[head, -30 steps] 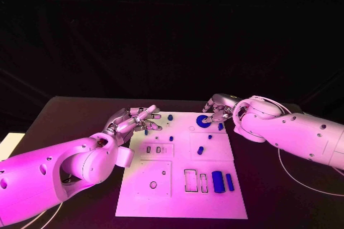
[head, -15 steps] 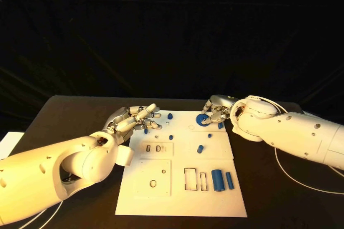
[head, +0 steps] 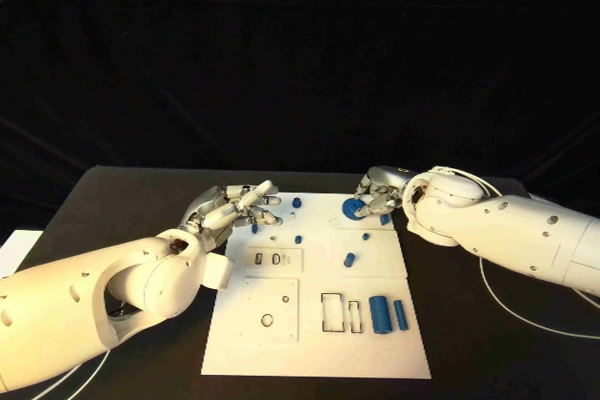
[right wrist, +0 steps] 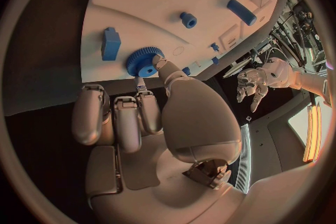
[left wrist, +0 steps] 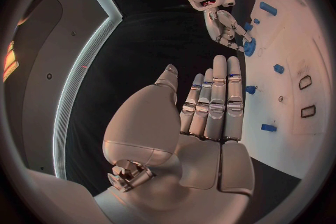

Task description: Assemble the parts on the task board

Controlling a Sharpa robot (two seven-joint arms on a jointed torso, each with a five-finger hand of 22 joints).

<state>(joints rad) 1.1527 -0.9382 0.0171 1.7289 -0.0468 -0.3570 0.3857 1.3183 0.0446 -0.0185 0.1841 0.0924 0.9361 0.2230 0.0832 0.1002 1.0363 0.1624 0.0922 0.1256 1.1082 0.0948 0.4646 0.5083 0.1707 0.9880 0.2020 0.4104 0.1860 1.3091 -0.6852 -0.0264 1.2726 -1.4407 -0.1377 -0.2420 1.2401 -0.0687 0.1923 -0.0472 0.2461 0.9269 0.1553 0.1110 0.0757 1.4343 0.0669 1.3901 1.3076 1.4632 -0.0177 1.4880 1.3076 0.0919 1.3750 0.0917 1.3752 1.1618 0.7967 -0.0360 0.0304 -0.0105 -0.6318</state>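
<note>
The right hand (head: 379, 197) pinches the blue gear (head: 354, 209) at the board's (head: 313, 339) far edge, a light, stiff part best held by its toothed rim, while the left hand (head: 238, 207) hovers, fingers straight, holding nothing.

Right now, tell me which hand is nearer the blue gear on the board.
Right. The right hand has its fingers at the blue gear, at the task board's far edge. The left hand hovers apart over the board's opposite side.

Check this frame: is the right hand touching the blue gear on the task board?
Touching. In the right wrist view, a fingertip of the right hand rests against the rim of the blue gear on the task board.
</note>
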